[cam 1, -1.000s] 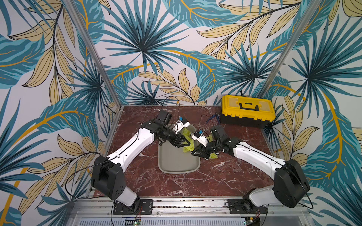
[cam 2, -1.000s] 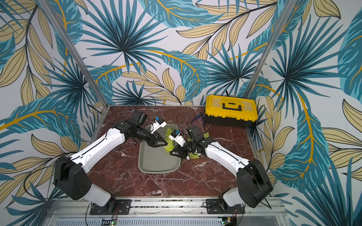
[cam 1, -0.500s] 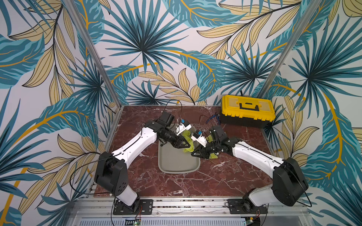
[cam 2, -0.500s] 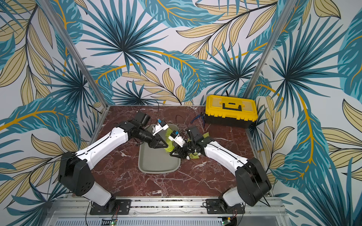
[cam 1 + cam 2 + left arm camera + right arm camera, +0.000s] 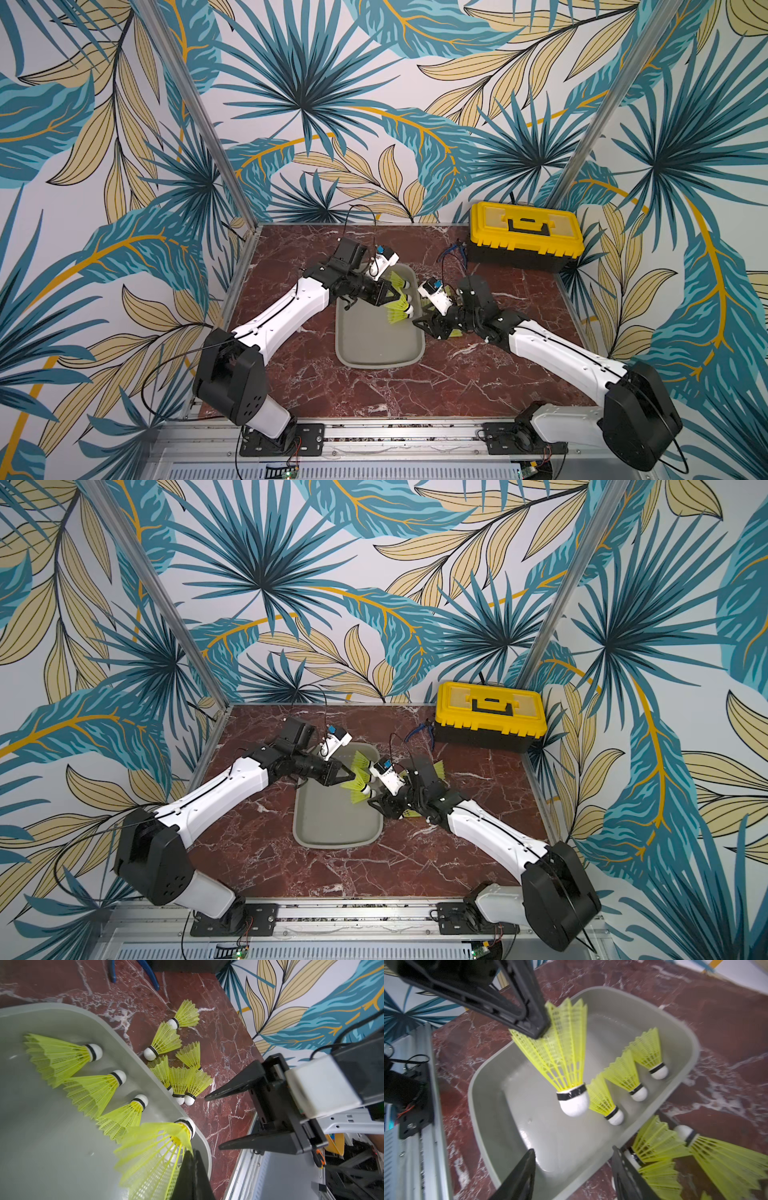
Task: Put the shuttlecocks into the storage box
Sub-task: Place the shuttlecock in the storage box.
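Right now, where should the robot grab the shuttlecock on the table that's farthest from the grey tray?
On that shuttlecock, the flared skirt is probably best, coming down from above with the jaws on either side. It lies on its side on the marble table. Its skirt end faces bare marble, while its white tip sits against a neighbouring shuttlecock.

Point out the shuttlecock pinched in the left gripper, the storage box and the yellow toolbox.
held shuttlecock (image 5: 574, 1105): right wrist view, on its white tip.
storage box (image 5: 374, 340): in a top view, on its bare floor.
yellow toolbox (image 5: 490, 236): in a top view, on its lid.
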### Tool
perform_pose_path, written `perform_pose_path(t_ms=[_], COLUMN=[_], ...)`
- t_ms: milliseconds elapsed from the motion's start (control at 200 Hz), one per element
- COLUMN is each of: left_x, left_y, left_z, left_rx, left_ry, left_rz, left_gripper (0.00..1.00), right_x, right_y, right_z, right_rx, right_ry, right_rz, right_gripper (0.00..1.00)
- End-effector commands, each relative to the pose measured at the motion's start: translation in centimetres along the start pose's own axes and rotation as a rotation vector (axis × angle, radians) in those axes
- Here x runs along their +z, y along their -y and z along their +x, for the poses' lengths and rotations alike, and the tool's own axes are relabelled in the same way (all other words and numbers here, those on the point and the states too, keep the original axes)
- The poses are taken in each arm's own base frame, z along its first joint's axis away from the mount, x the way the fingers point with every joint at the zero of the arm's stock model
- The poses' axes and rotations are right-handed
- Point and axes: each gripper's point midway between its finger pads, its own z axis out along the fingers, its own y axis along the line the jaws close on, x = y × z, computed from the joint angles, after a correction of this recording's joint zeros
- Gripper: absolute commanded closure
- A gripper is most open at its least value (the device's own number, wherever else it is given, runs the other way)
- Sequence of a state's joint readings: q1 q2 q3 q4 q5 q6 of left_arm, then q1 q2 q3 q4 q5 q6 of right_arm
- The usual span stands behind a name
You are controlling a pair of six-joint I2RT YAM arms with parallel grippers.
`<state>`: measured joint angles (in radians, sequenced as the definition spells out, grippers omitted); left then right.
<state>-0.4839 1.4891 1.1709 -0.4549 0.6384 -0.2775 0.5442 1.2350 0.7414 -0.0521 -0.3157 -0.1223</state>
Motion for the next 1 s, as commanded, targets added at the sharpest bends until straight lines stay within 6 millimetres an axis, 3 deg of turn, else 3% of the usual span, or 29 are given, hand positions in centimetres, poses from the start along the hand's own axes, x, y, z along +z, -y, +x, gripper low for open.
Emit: perform_pose_path(t_ms=[0, 275, 646, 997], left_x=[-1.2, -0.5, 1.5, 3.4], left_y=[0.0, -0.4, -1.6, -2.7], left_z=[-3.2, -0.3, 5.0, 6.7], left_rx=[-0.134, -0.388, -0.568, -0.622], left_ry=[0.23, 0.344, 0.332, 0.321], left_rz=[-0.021, -0.029, -0.08, -0.056], left_gripper=[1.0, 1.0, 1.0, 1.0], right_x=[-1.0, -2.8, -3.3, -4.1], right_y=[3.0, 5.8, 6.7, 7.4], right_z=[-0.7, 0.2, 0.8, 1.2], right_rx=[0.012, 0.052, 0.066, 0.069], right_ry=[0.066, 0.107, 0.099, 0.099], right_rz=[0.191, 0.382, 0.442, 0.499], right_gripper=[0.4, 0.39, 0.39, 0.39])
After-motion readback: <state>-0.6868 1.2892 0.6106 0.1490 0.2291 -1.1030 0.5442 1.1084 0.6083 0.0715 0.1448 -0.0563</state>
